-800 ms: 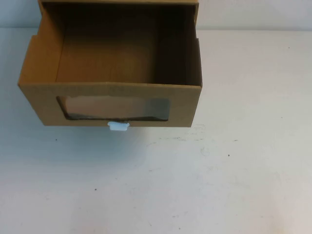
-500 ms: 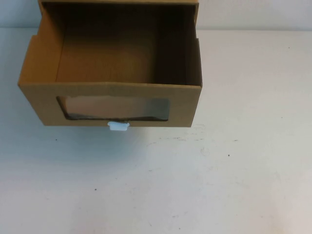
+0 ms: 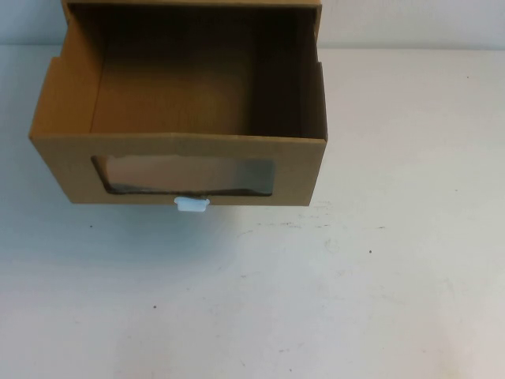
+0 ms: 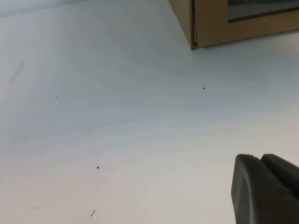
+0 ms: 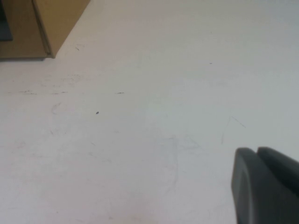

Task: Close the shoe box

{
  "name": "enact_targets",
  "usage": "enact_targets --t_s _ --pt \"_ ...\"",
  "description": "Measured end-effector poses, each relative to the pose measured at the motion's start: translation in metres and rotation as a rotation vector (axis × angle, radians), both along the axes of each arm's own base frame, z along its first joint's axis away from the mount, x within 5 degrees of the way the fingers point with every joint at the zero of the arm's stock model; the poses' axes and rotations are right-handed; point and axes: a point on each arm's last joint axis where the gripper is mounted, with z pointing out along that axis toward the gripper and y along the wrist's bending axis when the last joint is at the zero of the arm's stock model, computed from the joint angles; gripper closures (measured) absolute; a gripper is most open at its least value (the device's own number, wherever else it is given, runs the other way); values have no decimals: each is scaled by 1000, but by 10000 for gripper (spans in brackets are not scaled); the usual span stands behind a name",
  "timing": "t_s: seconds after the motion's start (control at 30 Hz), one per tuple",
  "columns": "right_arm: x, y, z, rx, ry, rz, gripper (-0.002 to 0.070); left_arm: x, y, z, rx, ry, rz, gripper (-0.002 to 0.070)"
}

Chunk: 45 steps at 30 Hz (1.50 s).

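Note:
The shoe box point(image 3: 181, 170) is brown cardboard with a see-through window in its front panel and a small white tab point(image 3: 192, 205) below the window. Its drawer is pulled out toward me, and the empty inside shows from above. A front corner of the box shows in the left wrist view point(image 4: 219, 28) and in the right wrist view point(image 5: 42, 28). My left gripper point(image 4: 261, 157) is shut and empty above the table, well short of the box. My right gripper point(image 5: 257, 150) is shut and empty too, also away from the box. Neither arm shows in the high view.
The box's outer sleeve point(image 3: 312, 16) stands at the back against the far edge of the white table point(image 3: 355, 276). The table has small dark specks and faint scuff marks.

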Motion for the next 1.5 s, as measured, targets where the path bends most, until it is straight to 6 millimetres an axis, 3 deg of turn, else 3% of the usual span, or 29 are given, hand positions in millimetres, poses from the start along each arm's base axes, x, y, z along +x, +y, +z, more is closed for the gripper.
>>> enact_targets --t_s 1.1,1.27,1.37,1.5 --pt "0 0 0 0 0 0 689 0 0 0 0 0 0 680" --pt "0 0 0 0 0 0 689 2 3 7 90 -84 9 680" --pt "0 0 0 0 0 0 689 4 2 14 -62 -158 32 680" --pt "0 0 0 0 0 0 689 4 -1 21 -428 -191 75 680"
